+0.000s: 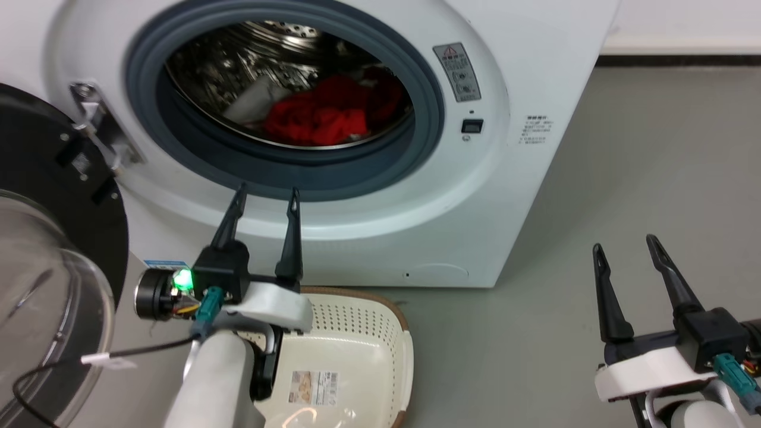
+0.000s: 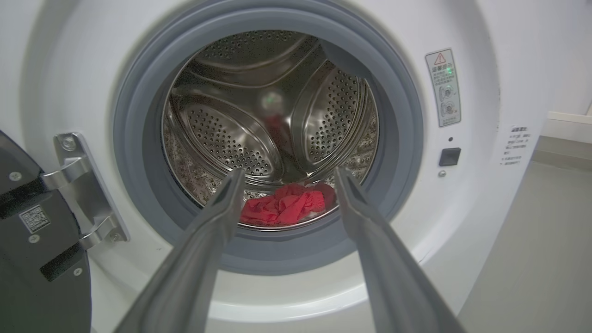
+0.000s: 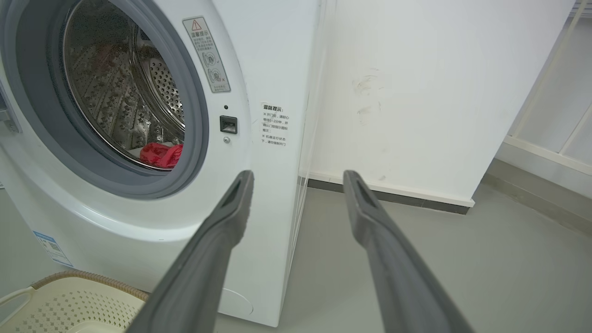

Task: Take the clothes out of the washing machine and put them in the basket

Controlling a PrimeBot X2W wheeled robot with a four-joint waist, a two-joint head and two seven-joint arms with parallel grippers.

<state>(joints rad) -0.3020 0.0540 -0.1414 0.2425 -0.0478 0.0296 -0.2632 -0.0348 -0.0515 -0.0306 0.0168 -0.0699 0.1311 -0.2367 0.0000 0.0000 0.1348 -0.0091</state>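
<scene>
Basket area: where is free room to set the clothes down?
The basket shows a bare inside; its left side is crowded under the left gripper. The grey floor between the washing machine and the right gripper is bare.

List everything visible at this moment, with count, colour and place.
washing machine: one, white with a grey ring, straight ahead
door: one, black rim and clear glass, swung open at the left
clothes: one heap, red with white, low in the drum
basket: one, cream with a brown rim, on the floor before the machine
label: one, paper, on the basket bottom
floor: grey, right of the machine
left gripper: one, dark fingers, open, below the drum opening
right gripper: one, dark fingers, open, over the floor at the right
</scene>
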